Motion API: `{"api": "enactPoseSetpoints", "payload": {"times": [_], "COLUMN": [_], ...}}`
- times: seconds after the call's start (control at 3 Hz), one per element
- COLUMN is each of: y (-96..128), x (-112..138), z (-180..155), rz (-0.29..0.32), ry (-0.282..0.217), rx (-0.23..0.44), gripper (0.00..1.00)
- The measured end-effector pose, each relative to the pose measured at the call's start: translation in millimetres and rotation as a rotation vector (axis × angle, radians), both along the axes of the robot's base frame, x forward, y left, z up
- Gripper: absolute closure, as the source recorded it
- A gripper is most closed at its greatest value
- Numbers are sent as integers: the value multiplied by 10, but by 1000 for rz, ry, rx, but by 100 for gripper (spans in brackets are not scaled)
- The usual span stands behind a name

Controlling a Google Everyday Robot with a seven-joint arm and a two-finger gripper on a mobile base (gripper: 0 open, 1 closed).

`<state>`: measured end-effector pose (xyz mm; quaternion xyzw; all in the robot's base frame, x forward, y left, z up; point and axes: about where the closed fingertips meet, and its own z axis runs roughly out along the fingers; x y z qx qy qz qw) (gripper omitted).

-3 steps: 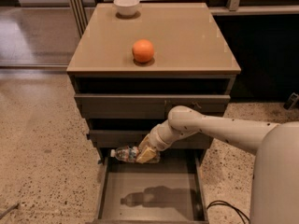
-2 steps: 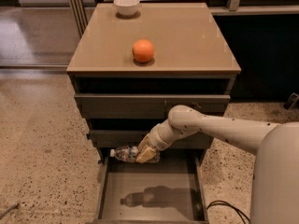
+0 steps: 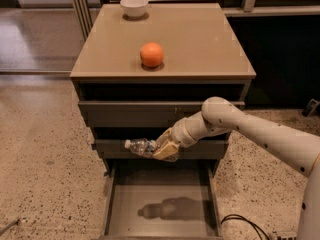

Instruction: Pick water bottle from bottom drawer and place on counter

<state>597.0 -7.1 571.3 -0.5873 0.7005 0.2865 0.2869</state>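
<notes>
Pincer point(image 3: 161, 148) of the white arm point(image 3: 260, 134) is closed on the small clear crinkled plastic water bottle point(image 3: 140, 146), holding it horizontal above the open grey bottom drawer point(image 3: 125, 219), below the glossy tan desk point(image 3: 200, 39).

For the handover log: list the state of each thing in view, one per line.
bottom drawer, pulled open
water bottle, gripped, lying sideways in the air
gripper, shut on the water bottle above the bottom drawer
orange, resting on the counter
white bowl, upright at the counter's back edge

Orange fruit point(image 3: 151, 54), white bowl point(image 3: 134, 6) on tan counter point(image 3: 200, 39); yellowish jaws, clear water bottle point(image 3: 140, 146) above grey bottom drawer point(image 3: 135, 228).
</notes>
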Motion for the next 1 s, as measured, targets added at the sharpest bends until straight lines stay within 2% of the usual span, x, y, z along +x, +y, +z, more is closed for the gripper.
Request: {"api": "enactPoseSetpoints", "payload": {"times": [0.33,0.67,1.0], "y": [-376,-750,-1083], "x": [255,490,623], "z": [535,954,1307], "rz": [-56,-103,-142], "ry": [-37,-54,-73], "rx": [54,75,82], "gripper": [100,100,100]}}
